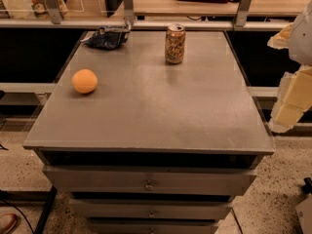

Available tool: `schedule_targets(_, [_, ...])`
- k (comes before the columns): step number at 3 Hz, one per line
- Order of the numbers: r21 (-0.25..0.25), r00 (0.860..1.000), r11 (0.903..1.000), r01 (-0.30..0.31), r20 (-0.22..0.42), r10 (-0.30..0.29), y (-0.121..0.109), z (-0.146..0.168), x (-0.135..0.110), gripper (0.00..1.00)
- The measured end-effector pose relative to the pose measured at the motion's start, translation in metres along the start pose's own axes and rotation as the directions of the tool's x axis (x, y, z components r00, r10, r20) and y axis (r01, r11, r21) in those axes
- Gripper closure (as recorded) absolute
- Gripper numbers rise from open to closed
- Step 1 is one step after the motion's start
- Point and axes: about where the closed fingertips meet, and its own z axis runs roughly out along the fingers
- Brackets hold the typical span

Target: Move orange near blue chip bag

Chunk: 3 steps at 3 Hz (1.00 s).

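The orange (85,81) is a smooth round fruit resting on the left side of the grey tabletop (156,111). The blue chip bag (106,37) lies low and wrinkled at the table's far left corner, well behind the orange. My gripper (291,101) is at the right edge of the view, beyond the table's right side, far from both things. It holds nothing that I can see.
A gold-tan drink can (175,44) stands upright at the back, right of the bag. A metal rail with posts (128,4) runs behind the table. Drawers (148,183) sit under the top. Speckled floor lies around.
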Motion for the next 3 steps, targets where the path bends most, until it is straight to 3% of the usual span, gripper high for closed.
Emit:
schedule_targets(2, [0.023, 1.0, 0.9996, -0.018, -0.003, 0.018, -0.006, 0.002, -0.003, 0.0])
schedule_targets(3, [0.055, 0.999, 0.9979, -0.033, 0.037, 0.031, -0.034, 0.027, -0.036, 0.0])
